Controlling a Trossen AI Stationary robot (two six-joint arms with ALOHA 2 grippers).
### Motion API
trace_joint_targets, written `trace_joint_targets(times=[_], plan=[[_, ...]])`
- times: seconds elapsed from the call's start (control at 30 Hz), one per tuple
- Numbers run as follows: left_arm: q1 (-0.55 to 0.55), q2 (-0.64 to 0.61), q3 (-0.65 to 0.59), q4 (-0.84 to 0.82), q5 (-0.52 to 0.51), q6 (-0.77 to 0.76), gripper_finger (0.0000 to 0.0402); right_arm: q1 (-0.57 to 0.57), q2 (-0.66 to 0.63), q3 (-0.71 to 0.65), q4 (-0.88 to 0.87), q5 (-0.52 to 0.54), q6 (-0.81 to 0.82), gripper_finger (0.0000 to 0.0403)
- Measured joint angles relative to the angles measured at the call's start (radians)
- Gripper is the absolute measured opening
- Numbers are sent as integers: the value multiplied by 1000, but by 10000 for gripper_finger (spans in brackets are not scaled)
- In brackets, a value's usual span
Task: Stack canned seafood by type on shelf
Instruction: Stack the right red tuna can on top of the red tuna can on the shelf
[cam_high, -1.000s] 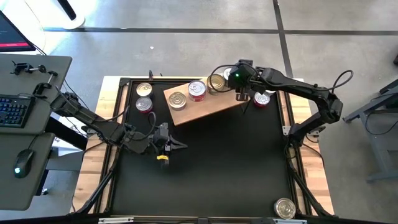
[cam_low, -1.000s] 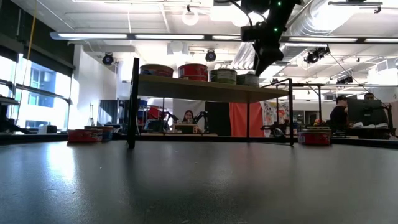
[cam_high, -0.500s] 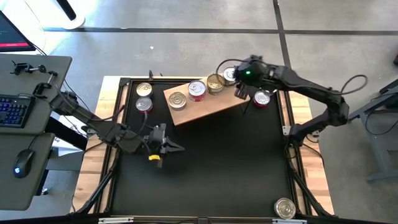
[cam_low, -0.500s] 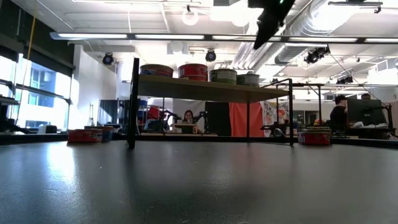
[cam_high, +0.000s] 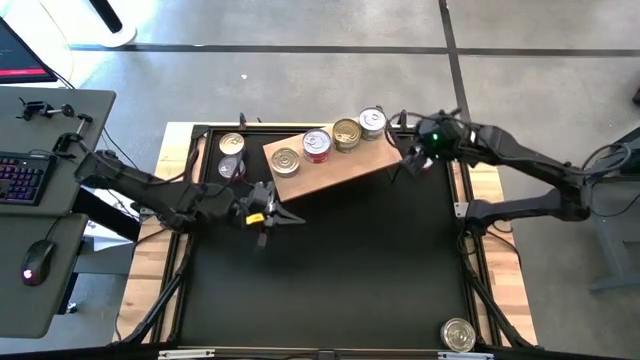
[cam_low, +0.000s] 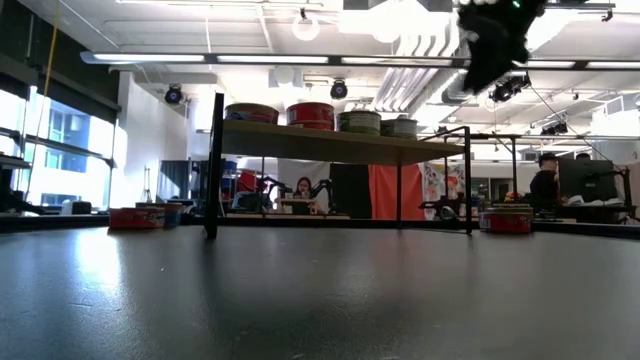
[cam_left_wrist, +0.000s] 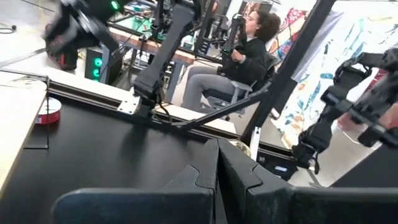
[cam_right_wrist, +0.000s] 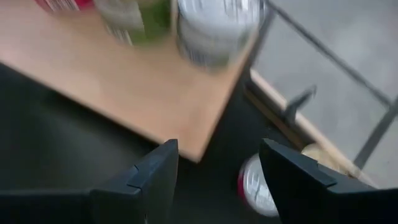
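The shelf is a light-brown board on thin black legs. Several round tins stand in a row on it: a gold-lidded one, a red one, a gold one and a silver one. My right gripper hangs open and empty just off the shelf's right end, above a red tin that rests on the table. My left gripper is shut with nothing in it, in the air at the shelf's near left corner.
Two tins rest on the table left of the shelf, and one tin lies at the near right corner. The black mat in front of the shelf is bare. People sit at desks beyond the table.
My right gripper has drawn back from over the silver tin at the shelf's right end toward the table's right edge and has rolled about its axis; its fingers have stayed apart. My left gripper has gone a little toward the far edge, nearer the shelf, and up.
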Motion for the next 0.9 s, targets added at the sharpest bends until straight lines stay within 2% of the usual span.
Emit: trace_joint_targets(times=[0.17,0.3,0.37,0.5,0.53,0.6,0.7,0.83,0.9], plan=[[38,0,0,11,10,-26,0,0,-103,-165,-1,-1,36,218],[55,1,0,34,9,-26,0,-21,-161,-229,-1,108,156,201],[61,1,0,33,9,-26,0,-55,-179,-269,-4,150,242,168],[75,1,0,33,8,-26,0,-127,-171,-385,46,117,371,40],[78,1,0,33,7,-26,0,-137,-167,-422,82,105,396,21],[82,1,0,33,6,-26,0,-155,-154,-488,173,110,468,17],[86,1,0,33,5,-26,0,-188,-119,-556,255,181,578,9],[86,1,0,31,2,-26,0,-216,-66,-600,308,235,712,5],[86,1,0,31,2,-26,0,-221,-38,-618,366,247,728,2]])
